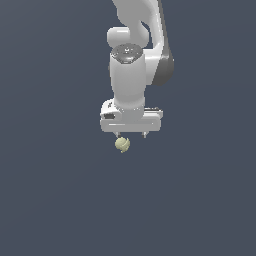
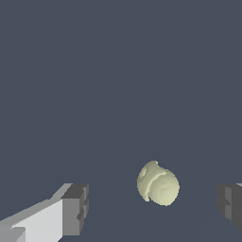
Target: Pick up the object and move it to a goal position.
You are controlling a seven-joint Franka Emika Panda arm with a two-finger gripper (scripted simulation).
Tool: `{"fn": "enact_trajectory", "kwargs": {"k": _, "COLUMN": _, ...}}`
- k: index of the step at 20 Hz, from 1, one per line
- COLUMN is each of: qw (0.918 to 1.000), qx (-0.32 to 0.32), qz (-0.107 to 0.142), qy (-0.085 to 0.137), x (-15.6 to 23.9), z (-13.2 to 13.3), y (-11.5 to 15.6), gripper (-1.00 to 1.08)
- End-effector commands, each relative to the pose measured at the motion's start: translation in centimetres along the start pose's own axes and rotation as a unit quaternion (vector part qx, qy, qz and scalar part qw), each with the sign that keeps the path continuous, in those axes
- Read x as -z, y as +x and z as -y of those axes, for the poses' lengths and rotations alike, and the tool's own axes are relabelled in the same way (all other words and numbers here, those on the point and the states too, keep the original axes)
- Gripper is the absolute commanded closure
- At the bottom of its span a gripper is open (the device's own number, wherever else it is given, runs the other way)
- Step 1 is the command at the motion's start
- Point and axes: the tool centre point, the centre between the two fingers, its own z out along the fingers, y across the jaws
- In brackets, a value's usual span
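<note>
The object, a small pale yellow-green ball [image 1: 122,144] with faint seam lines, lies on the dark grey floor just below my white gripper [image 1: 131,135] in the exterior view. The gripper points straight down and its jaws stand wide apart. In the wrist view the ball [image 2: 158,184] lies between the two grey fingertips [image 2: 75,209], about midway, and touches neither. Nothing is held.
A plain dark grey floor [image 1: 50,200] fills both views. The white arm [image 1: 131,75] rises above the gripper out of the exterior view's top. No other objects or goal marker show.
</note>
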Motion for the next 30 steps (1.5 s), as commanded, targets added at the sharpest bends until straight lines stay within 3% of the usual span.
{"fn": "enact_trajectory", "kwargs": {"k": 1, "qw": 1.0, "qx": -0.002, "qz": 0.001, "qy": 0.0, "x": -0.1, "z": -0.1, "y": -0.1, "gripper": -0.92}}
{"fn": "enact_trajectory", "kwargs": {"k": 15, "qw": 0.9946, "qx": -0.103, "qz": 0.01, "qy": -0.008, "x": -4.3, "z": -1.6, "y": -2.2, "gripper": -0.92}}
{"fn": "enact_trajectory", "kwargs": {"k": 30, "qw": 0.9641, "qx": -0.263, "qz": 0.019, "qy": -0.028, "x": -10.3, "z": -4.3, "y": -6.3, "gripper": -0.92}}
